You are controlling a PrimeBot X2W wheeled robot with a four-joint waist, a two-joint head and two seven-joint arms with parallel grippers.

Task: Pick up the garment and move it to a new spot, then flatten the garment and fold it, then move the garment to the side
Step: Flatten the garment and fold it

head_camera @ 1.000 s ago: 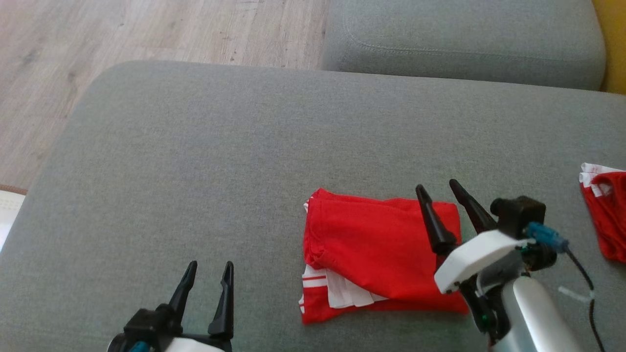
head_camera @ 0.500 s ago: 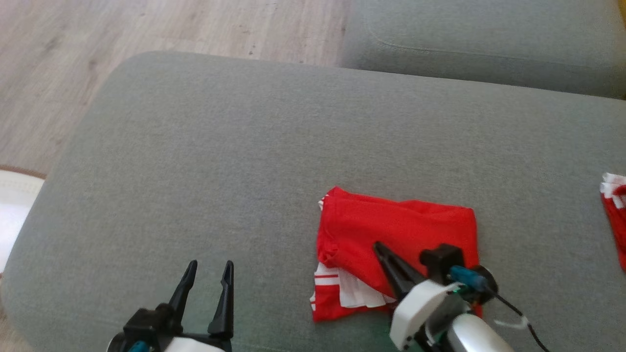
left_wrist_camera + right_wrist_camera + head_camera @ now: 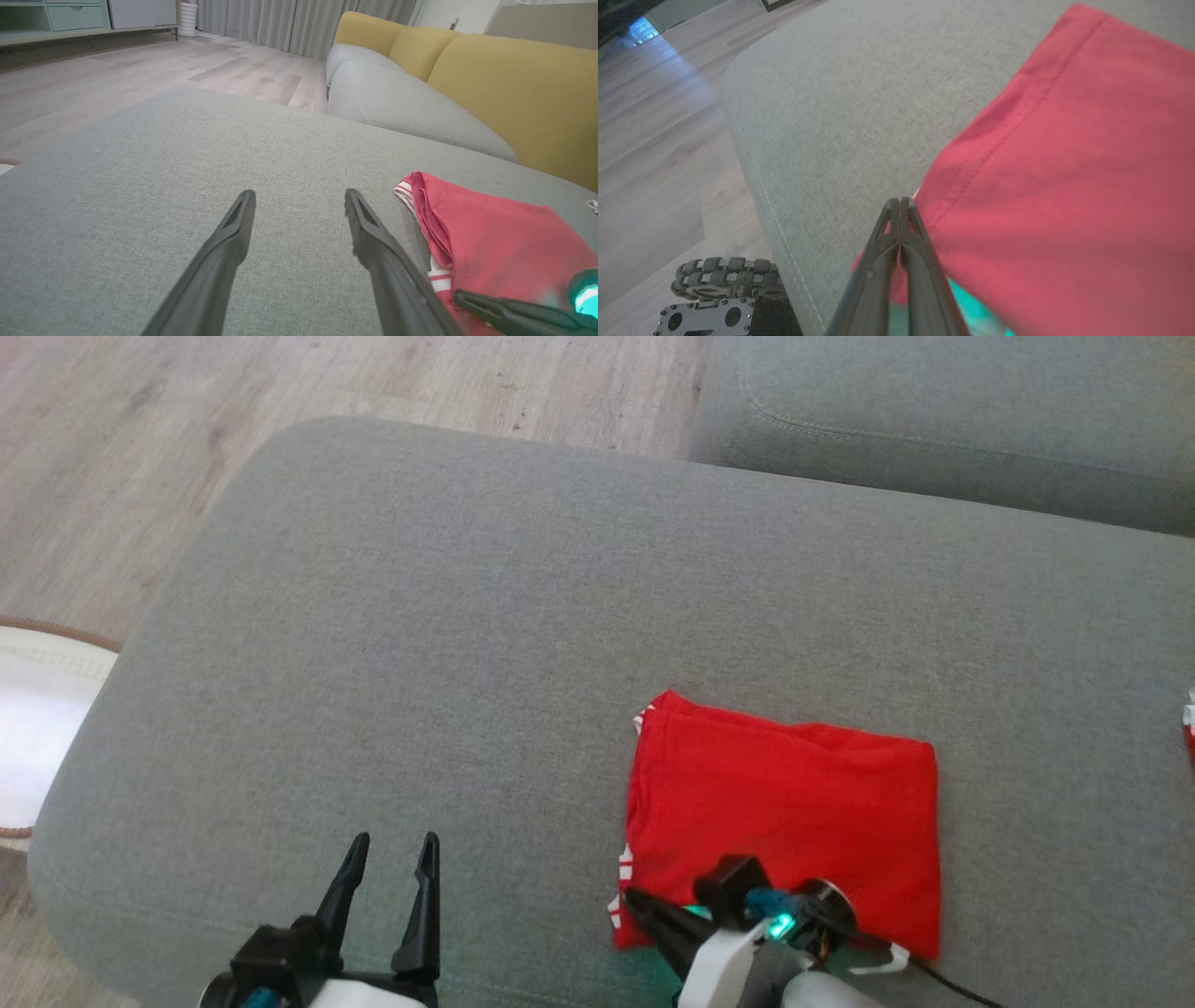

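Rug: a pale round rug point(image 3: 37, 728) lies on the wood floor point(image 3: 112, 448), off the cushion's left end.
Left hand: the left hand point(image 3: 394, 845) is open with its fingers spread and nothing between them. It hovers well above bare fabric near the front edge. We judge it is parked clear to leave the other arm room.
Cushion: the grey sofa cushion point(image 3: 560, 616) carries the work.
Right hand: the right hand point(image 3: 644, 905) is closed, tips pressed together at the garment's near left corner. We cannot tell whether cloth is pinched.
Garment: the red garment point(image 3: 794, 803) is folded into a rectangle with white stripes peeping at its left edge. It lies flat, right of centre, near the front edge.
Stage: the fold is still being tidied. We judge the low corner approach serves to pull the top layer straight.
Risk: a single-corner hold may let the layers slide open.
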